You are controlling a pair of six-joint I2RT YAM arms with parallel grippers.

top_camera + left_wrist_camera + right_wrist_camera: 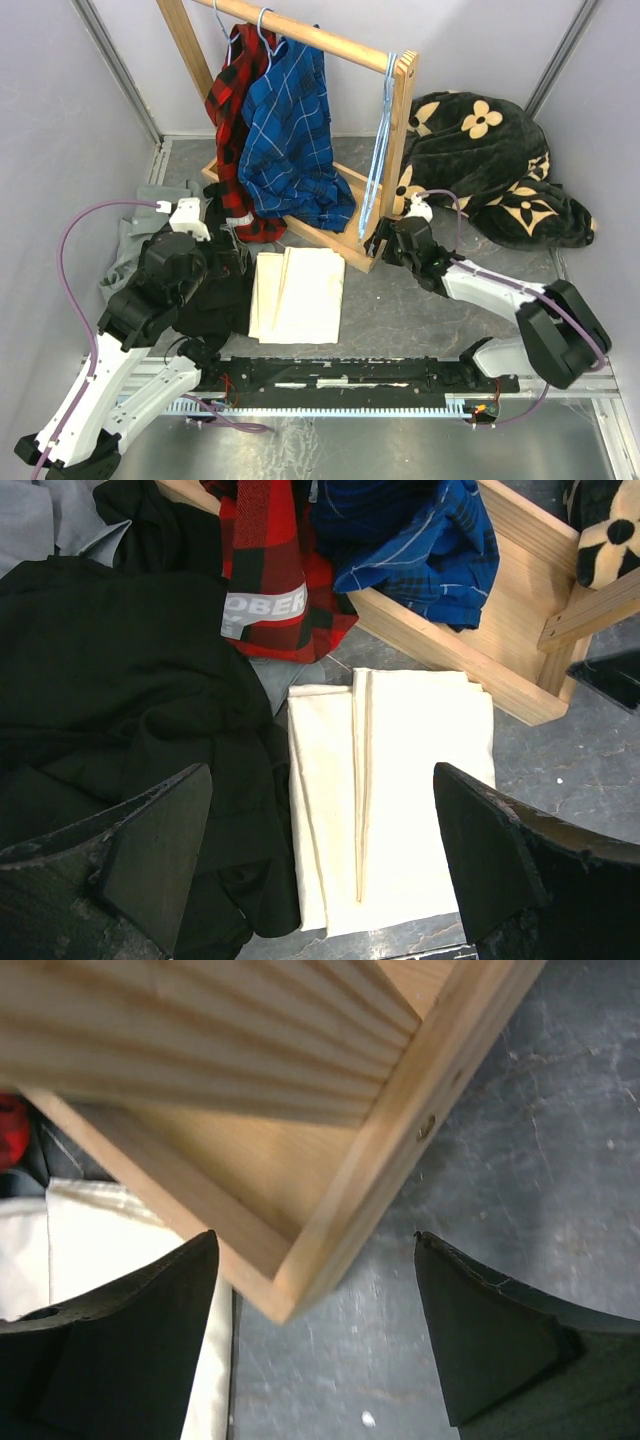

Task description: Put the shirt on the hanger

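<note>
Looking down the left wrist, the left gripper (322, 815) gapes wide over the black shirt (120, 680) and a folded cream cloth (400, 780), both just in front of the wooden rack (310, 38). The right wrist shows the right gripper (315, 1310), fingers apart, straddling the rack's base corner. Light-blue hangers (380, 150) hang at the rack's right end, with a flowered blanket (490, 160) beyond.

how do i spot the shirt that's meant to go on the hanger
Start at the wooden rack at the back. In front of its left end, beside the folded cream cloth, lies the black shirt. It is plain, unlike the flowered black blanket at far right.
</note>
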